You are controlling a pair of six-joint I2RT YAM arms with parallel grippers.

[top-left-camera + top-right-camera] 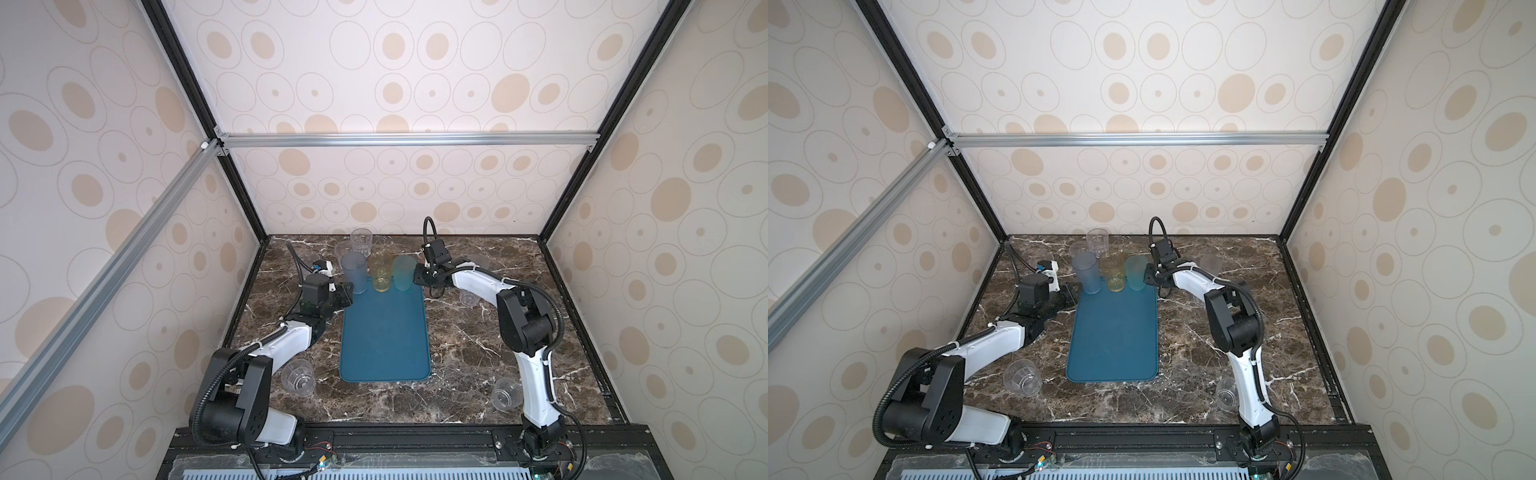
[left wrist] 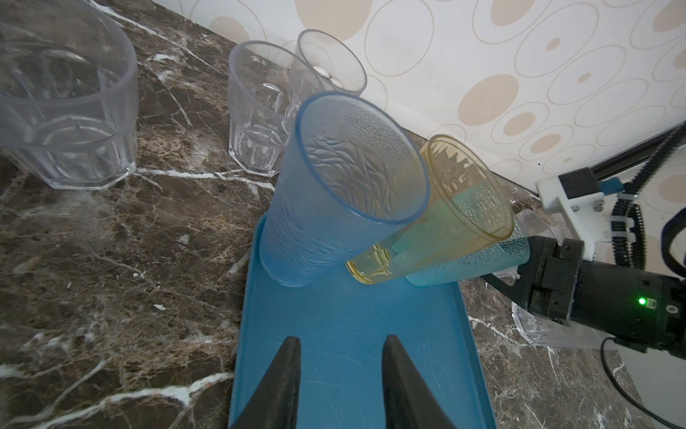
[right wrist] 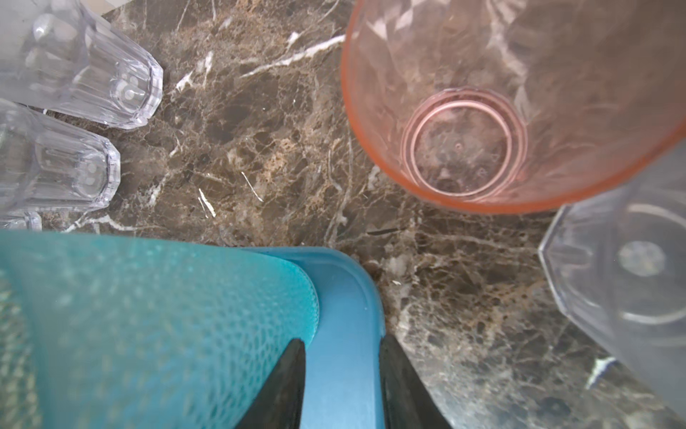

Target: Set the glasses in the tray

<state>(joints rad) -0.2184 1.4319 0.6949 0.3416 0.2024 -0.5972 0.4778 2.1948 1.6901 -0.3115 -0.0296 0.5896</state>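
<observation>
At the far end of the tray (image 1: 384,345), the blue glass (image 1: 353,272), yellow glass (image 1: 380,272) and teal glass (image 1: 403,272) are standing in a row. The left gripper (image 2: 341,340) and right gripper (image 3: 341,343) are both hanging released, holding nothing. The right one is sitting just beside the teal glass, so a careless swing risks toppling that row.
</observation>
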